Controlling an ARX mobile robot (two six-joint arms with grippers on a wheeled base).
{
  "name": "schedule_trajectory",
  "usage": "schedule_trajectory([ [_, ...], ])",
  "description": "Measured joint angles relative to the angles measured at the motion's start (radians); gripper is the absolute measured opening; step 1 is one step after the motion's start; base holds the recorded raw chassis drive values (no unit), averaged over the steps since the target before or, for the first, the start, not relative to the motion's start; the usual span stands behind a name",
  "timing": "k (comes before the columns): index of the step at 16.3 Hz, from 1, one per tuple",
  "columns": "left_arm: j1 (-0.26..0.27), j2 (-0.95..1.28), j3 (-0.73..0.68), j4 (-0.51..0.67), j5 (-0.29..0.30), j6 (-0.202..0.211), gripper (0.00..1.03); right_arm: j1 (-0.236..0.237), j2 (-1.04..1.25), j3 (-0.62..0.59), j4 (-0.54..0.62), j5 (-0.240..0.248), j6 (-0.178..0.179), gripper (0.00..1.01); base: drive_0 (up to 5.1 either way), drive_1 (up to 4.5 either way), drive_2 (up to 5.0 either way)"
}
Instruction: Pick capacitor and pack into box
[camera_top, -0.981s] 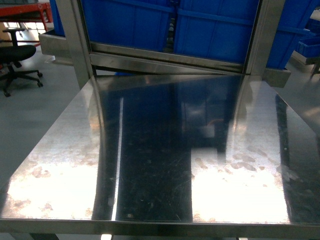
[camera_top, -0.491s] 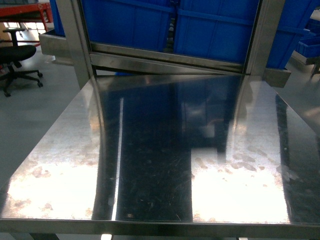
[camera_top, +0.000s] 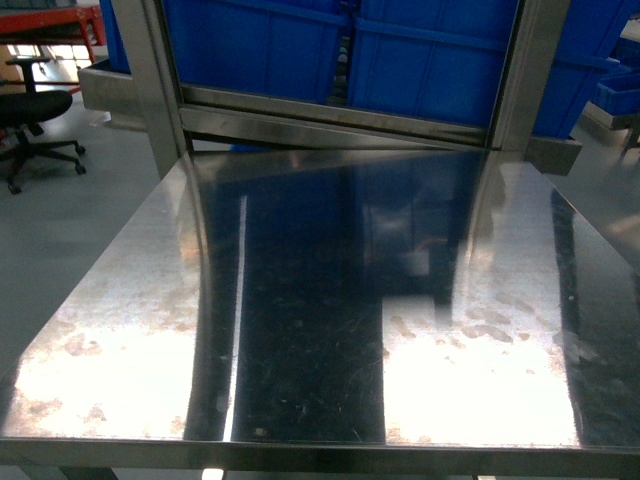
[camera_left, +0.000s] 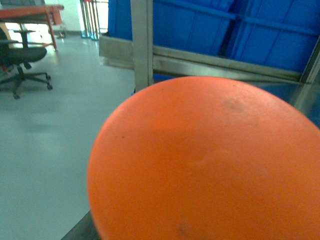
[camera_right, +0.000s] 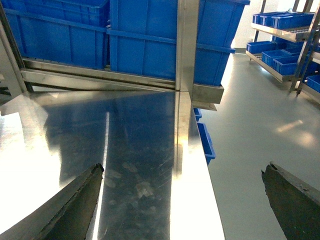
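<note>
Right gripper (camera_right: 182, 200): fingers spread wide apart, holding nothing, above the tabletop's right edge
Left gripper: partly closed, most likely holding something; an orange dome (camera_left: 210, 160) blocks its wrist view
Tabletop (camera_top: 130, 330): bare steel, carrying no capacitor and no box
Blue bins (camera_top: 430, 60): on the rack beyond the far edge
Progress: judged started; picking most likely done, packing remains

Shiny stainless steel table (camera_top: 320, 330) is taking up most of the head view, just reflecting the 2 blue bins (camera_top: 400, 50) sitting behind it, plus smudges.
</note>
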Motion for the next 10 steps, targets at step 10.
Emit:
schedule_trajectory([
  [10, 0.0, -0.056, 0.0, -0.015, -0.003, 0.0, 0.44, 0.0, 0.0, 0.0, 0.0, 0.0, 0.0, 0.98, 0.0, 0.0, 0.0],
])
